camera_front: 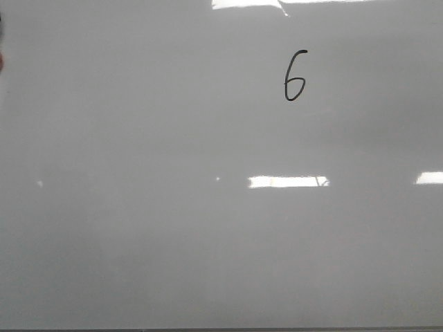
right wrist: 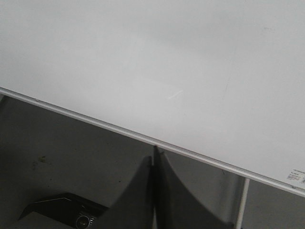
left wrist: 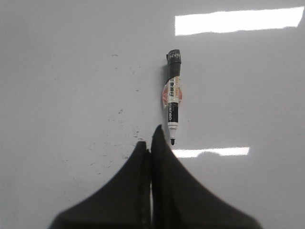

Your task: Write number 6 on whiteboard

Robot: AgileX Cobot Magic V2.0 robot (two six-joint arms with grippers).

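Writing looks done: number 6 (camera_front: 294, 77) sits on the whiteboard (camera_front: 138, 242). Marker (left wrist: 173, 95) lies just past your closed, empty left gripper (left wrist: 151, 143); right gripper (right wrist: 155, 157) closed too. Next, retract.

number 6 (camera_front: 294, 77) on whiteboard (camera_front: 138, 207), upper right

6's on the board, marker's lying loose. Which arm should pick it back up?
Left, probably. The left gripper has its fingers shut just beside the tip of the uncapped black-and-white marker lying on the glossy pale whiteboard. The right gripper is over the board's edge, no marker in its view.
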